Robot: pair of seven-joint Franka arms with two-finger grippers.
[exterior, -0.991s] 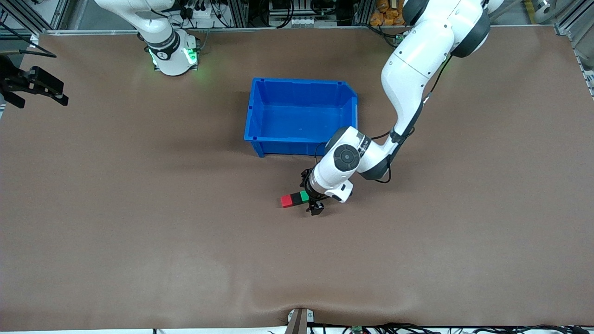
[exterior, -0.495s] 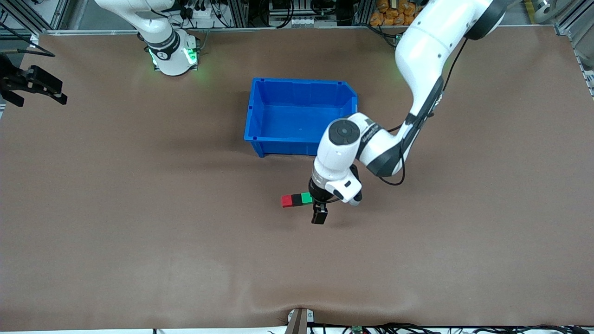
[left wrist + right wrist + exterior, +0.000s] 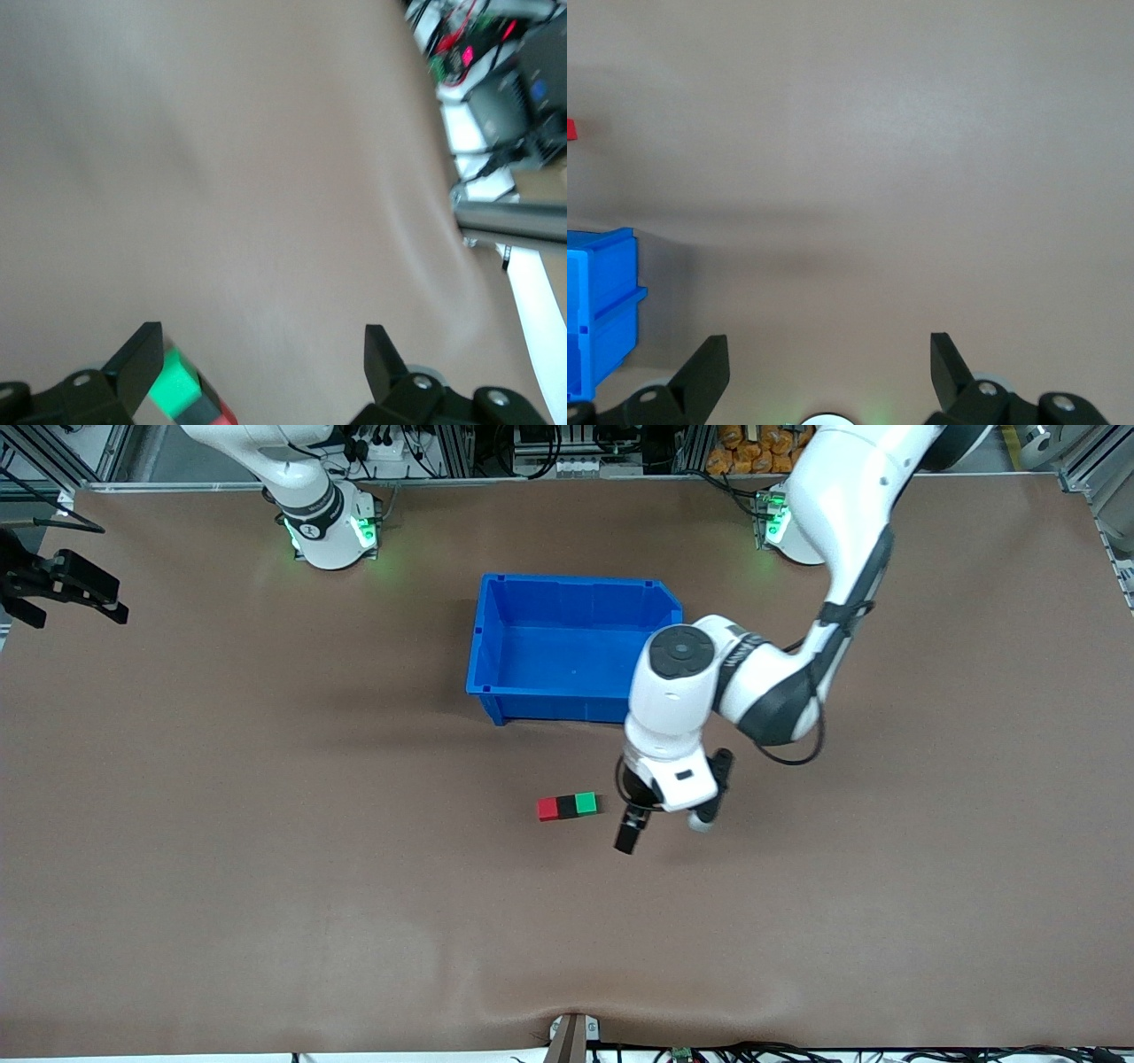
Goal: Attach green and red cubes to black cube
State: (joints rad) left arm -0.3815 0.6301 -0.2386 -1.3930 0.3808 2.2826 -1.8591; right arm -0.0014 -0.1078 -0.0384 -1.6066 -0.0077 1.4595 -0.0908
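Note:
The red cube [image 3: 547, 809], the black cube [image 3: 566, 806] and the green cube [image 3: 586, 803] lie joined in one row on the table, black in the middle, nearer to the front camera than the blue bin. My left gripper [image 3: 633, 825] is open and empty, up over the table just beside the green end of the row. In the left wrist view the green cube [image 3: 173, 385], the black cube [image 3: 205, 409] and the red cube [image 3: 226, 416] show by one finger of the left gripper [image 3: 263, 354]. My right gripper [image 3: 66, 589] waits open at the right arm's end of the table and shows open in its wrist view [image 3: 830, 359].
An empty blue bin [image 3: 496, 691] stands mid-table, between the cube row and the robots' bases, and its corner shows in the right wrist view [image 3: 598, 310]. The brown mat [image 3: 354, 912] covers the table.
My left gripper has drawn off the green cube, risen and moved toward the left arm's end. The three-cube row stays in place. The right arm has not moved.

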